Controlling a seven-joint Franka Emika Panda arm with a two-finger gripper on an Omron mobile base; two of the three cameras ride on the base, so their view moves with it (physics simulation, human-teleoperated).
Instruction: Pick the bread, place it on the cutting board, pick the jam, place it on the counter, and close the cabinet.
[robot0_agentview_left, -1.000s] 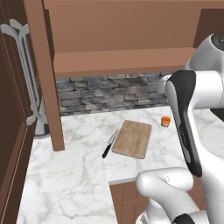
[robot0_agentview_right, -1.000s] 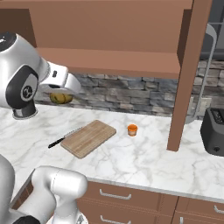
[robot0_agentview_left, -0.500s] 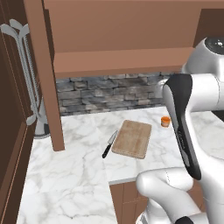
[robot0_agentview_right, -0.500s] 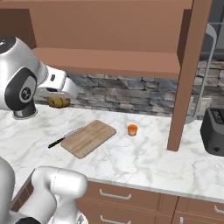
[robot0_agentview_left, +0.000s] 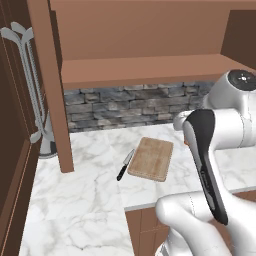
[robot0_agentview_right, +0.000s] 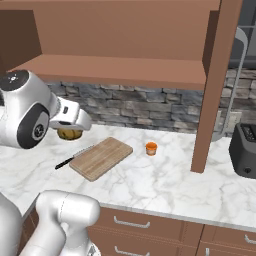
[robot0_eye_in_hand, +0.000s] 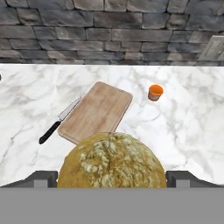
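The gripper (robot0_agentview_right: 70, 131) clamps the bread (robot0_eye_in_hand: 112, 159) between its closed fingers, holding it in the air above the counter (robot0_agentview_right: 165, 185), off the left end of the cutting board (robot0_agentview_right: 101, 157). The board lies flat at an angle near the middle of the marble, a black-handled knife (robot0_agentview_right: 74, 157) just beside its left edge. The jam (robot0_agentview_right: 151, 148) stands on the marble near the board's right corner, toward the stone back wall (robot0_eye_in_hand: 109, 30). Above, the cabinet (robot0_agentview_right: 125, 40) stands open.
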